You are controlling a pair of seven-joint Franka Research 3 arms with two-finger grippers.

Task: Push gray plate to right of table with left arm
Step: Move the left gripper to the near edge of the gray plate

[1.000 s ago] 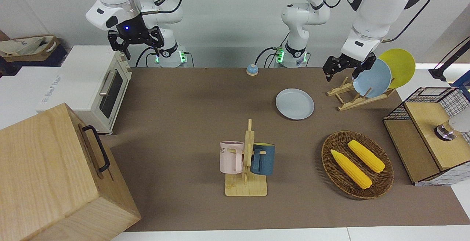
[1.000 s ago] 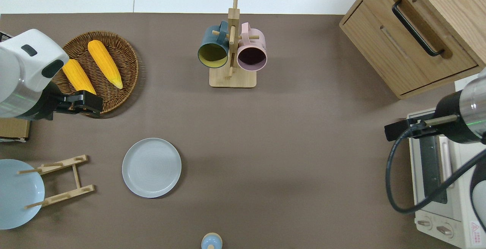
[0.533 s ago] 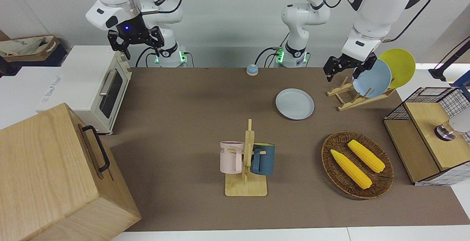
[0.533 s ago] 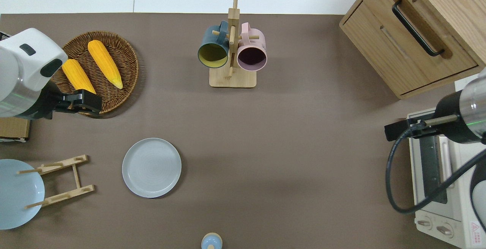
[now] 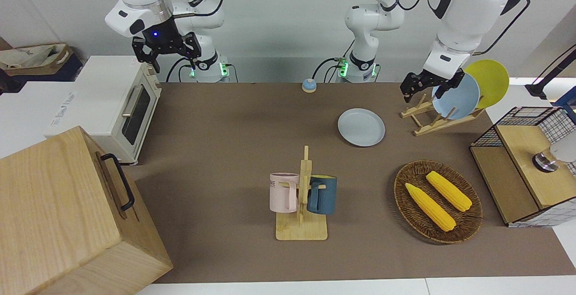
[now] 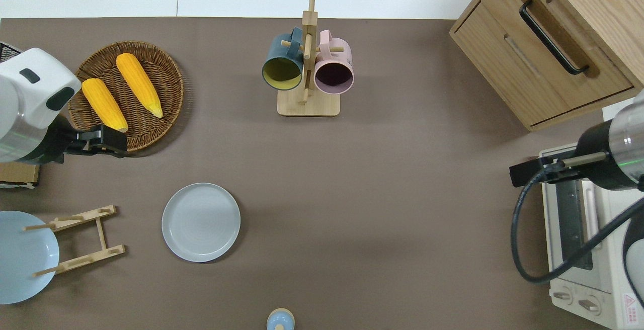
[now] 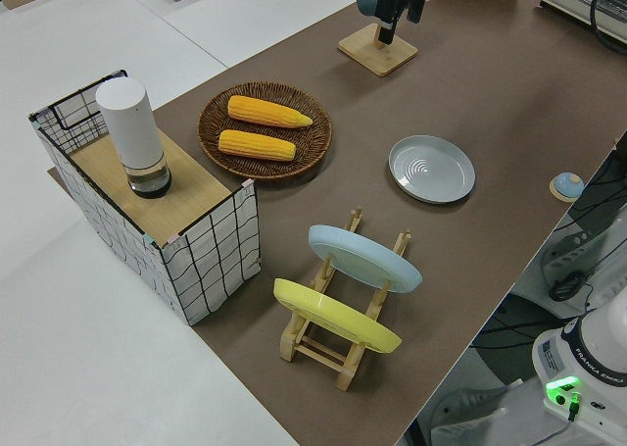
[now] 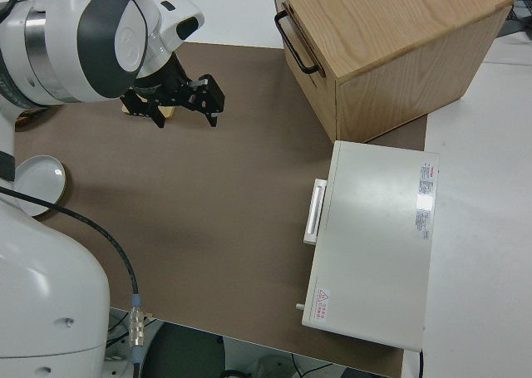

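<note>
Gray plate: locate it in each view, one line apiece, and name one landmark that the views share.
Front: gray plate upper middle, toward the left arm's end.
Overhead: lower middle, beside the wooden plate rack.
Left side: upper middle.
Right side: at the picture's edge, partly cut off.
Shared landmark: the mug stand, except in the right side view.

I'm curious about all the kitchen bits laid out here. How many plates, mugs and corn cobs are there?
Plates: 3, gray plate, sky-blue plate, yellow plate
Mugs: 2, pink mug, dark blue mug
Corn cobs: 2
Total: 7
</note>
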